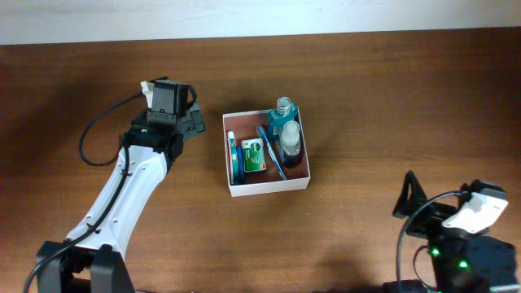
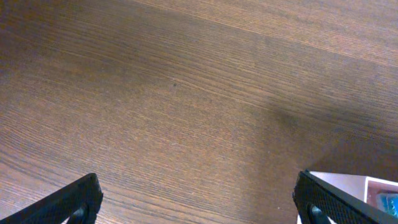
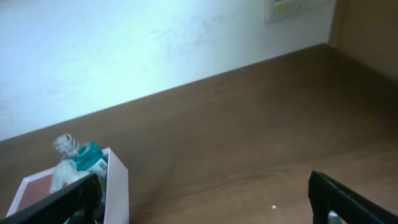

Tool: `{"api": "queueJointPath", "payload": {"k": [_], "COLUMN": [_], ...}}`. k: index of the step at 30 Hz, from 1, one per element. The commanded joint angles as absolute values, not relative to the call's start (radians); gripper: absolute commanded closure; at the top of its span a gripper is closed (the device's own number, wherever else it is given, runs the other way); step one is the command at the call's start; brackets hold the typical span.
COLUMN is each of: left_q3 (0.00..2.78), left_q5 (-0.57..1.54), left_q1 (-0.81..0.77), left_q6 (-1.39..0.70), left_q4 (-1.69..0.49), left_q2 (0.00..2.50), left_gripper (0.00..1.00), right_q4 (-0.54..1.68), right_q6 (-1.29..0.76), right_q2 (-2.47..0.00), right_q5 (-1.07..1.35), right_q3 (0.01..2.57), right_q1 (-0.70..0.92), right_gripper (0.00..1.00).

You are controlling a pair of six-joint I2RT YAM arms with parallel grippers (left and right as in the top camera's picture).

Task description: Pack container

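Left gripper (image 2: 198,200), jaws wide and empty, hovers beside the filled square white-walled container (image 1: 269,188) at its right; packing looks done, so backing away comes next.

table (image 2: 186,93): wood, grained, matt | container (image 1: 269,185): thin white walls, smooth, card-like | bottle (image 1: 283,104): clear glossy plastic | left gripper (image 2: 196,180) fingers (image 2: 74,199): black, matt

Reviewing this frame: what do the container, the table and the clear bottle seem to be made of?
Container: thin white card, matte, with crisp folded-looking walls; possibly plastic. Table: wood or wood-look laminate, fine brown grain, low sheen. Clear bottle: likely plastic, see-through with small glints.
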State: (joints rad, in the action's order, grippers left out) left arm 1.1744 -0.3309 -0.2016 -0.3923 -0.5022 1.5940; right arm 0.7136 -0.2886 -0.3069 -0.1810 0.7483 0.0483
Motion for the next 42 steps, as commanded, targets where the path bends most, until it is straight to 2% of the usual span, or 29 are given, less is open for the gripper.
{"api": "queueJointPath", "payload": {"k": [1, 11, 17, 30, 42], "left_q3": [1.185, 1.185, 1.185, 1.185, 1.185], "left_q5": [-0.345, -0.345, -0.345, -0.345, -0.345], "left_q1": [-0.200, -0.200, -0.200, -0.200, -0.200], "left_q6": [-0.388, -0.388, -0.388, -0.388, -0.388], "left_q4": [-0.503, -0.503, -0.503, -0.503, -0.503], "left_q2": [1.584, 1.584, 1.584, 1.584, 1.584], "left_gripper": [0.01, 0.01, 0.00, 0.01, 0.01], "right_q4": [0.635, 0.372, 0.256, -0.238, -0.281], "right_q6": [-0.296, -0.296, -0.296, -0.295, -0.295], "right_q2": [-0.225, -0.002, -0.003, -0.003, -0.003], "right_q5": [-0.152, -0.124, -0.115, -0.090, -0.102], "right_q3": [0.620, 0.337, 0.280, 0.131, 0.117], "right_q1": [0.045, 0.045, 0.046, 0.045, 0.045], "right_gripper": [0.02, 0.02, 0.02, 0.02, 0.02]}}
